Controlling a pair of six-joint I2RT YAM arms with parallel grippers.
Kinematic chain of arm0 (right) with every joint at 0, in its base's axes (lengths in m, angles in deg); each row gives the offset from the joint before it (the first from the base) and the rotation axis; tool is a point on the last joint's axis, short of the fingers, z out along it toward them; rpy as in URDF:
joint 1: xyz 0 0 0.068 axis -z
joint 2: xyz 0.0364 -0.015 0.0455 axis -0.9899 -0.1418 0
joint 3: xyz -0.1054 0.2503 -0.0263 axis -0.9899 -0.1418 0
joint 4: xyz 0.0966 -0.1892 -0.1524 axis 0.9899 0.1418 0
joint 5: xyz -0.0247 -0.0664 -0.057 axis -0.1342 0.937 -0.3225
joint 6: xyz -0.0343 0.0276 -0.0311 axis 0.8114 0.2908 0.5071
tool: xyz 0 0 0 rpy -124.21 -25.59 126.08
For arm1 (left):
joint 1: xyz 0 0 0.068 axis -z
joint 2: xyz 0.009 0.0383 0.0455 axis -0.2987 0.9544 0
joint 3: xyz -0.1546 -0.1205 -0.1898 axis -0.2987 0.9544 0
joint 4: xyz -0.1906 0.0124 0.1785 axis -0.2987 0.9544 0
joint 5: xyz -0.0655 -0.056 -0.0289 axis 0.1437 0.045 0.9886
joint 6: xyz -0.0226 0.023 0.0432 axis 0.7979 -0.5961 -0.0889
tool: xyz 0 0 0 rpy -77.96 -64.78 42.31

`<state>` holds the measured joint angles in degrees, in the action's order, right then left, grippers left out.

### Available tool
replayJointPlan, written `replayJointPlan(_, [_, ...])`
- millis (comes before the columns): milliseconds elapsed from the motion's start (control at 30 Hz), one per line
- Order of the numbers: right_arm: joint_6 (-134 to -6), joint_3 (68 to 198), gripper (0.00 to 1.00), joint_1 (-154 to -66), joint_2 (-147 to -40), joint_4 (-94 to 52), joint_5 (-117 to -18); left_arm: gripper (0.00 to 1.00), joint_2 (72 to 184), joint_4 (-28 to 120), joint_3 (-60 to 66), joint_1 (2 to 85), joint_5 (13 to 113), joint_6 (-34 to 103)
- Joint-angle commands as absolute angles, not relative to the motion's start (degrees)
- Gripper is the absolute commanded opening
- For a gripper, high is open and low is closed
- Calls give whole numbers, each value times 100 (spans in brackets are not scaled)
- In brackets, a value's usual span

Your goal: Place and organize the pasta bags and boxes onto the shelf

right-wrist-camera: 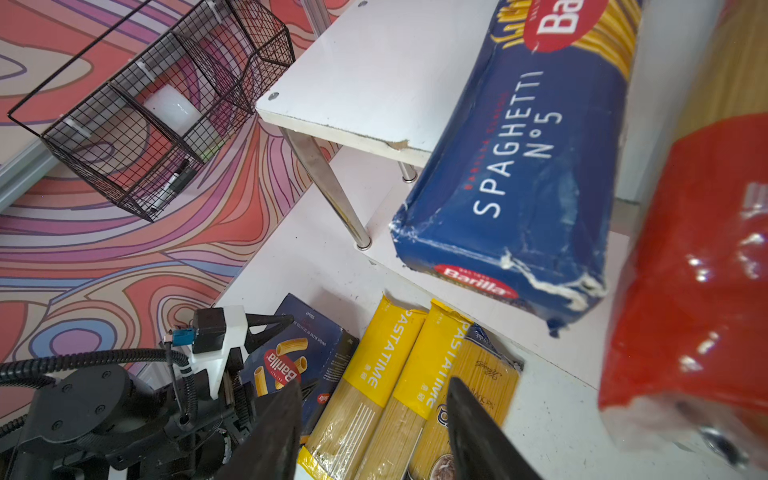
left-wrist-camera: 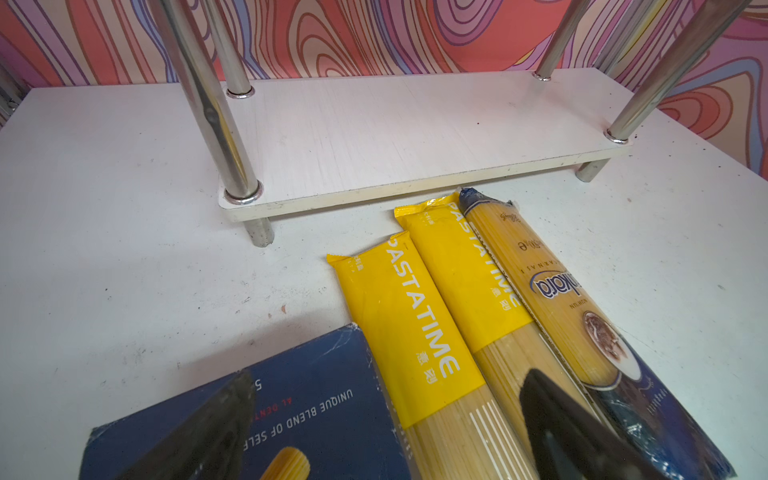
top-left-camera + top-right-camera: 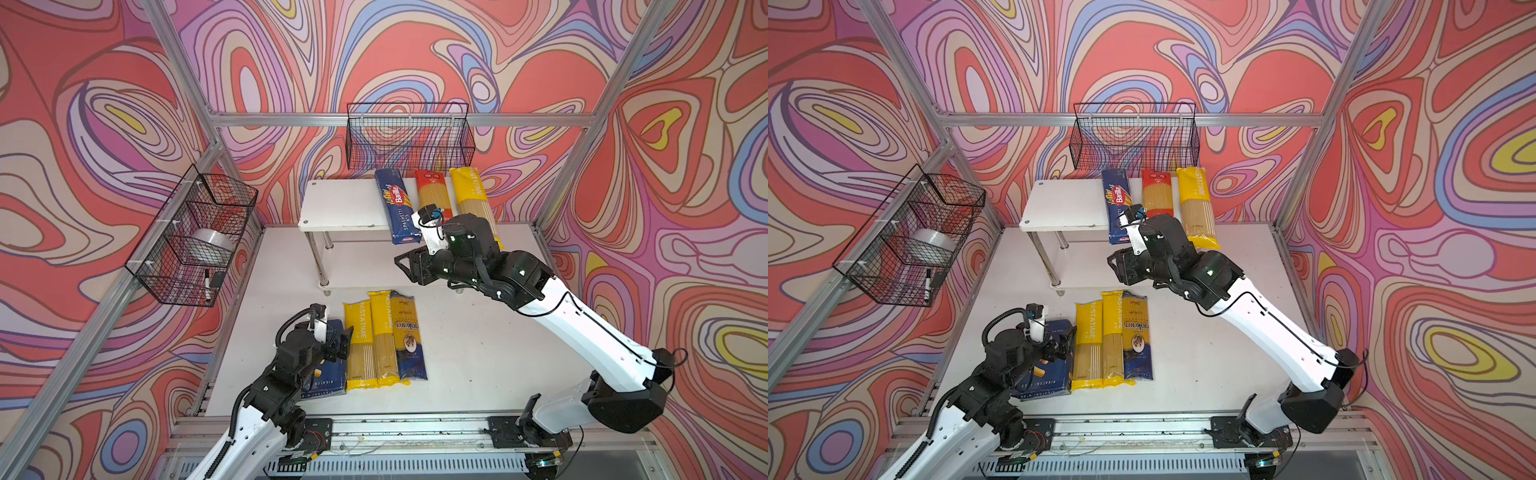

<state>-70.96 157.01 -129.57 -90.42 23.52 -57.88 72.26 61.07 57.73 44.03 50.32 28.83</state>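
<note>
Four packs wait on the table (image 3: 478, 353) in front of the shelf (image 3: 340, 203). The wide rigatoni box (image 3: 332, 374) is at the near left. Beside it lie the left yellow bag (image 3: 359, 345) and the middle yellow bag (image 3: 382, 332), touching along their lengths, with the dark blue bag (image 3: 409, 336) on the right.

On the right half of the top board lie the spaghetti box (image 3: 395, 208), the red bag (image 3: 432, 191) and the shelf yellow bag (image 3: 473, 195). The spaghetti box juts past the near edge.

The left hand (image 3: 343, 338) hovers low over the right edge of the rigatoni box, jaws spread, gripping nothing. That carton looks light and stiff but easy to dent, so I'd take it across its thin sides. The bags are slick film round brittle strands, best pinched at mid-length so they don't tip.

The right arm reaches out just in front of the shelf. Its wrist is bent so the right hand (image 3: 401, 266) points left, close to the spaghetti box's near end, jaws apart and empty.
</note>
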Motion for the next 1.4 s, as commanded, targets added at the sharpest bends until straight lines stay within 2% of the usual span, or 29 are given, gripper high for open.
replayJointPlan(0, [-7050, 15879, 57, -13009, -9214, 2063, -5673, 100, 7177, 6090, 5719, 4426, 4973, 2844])
replayJointPlan(367, [-6876, 16286, 58, -13005, -9784, 2090, -5295, 100, 7155, 6098, 5732, 4425, 4970, 2839])
replayJointPlan(967, [-6768, 16915, 59, -13010, -10538, 2187, -5574, 100, 7032, 6132, 5759, 4423, 4926, 2854])
replayJointPlan(1167, [-6773, 16655, 59, -13006, -10178, 2264, -5657, 100, 7049, 6128, 5756, 4420, 4925, 2853])
replayJointPlan(1367, [-6868, 15517, 59, -13331, -9208, 2302, -5495, 100, 7032, 6128, 5760, 4419, 4937, 2853])
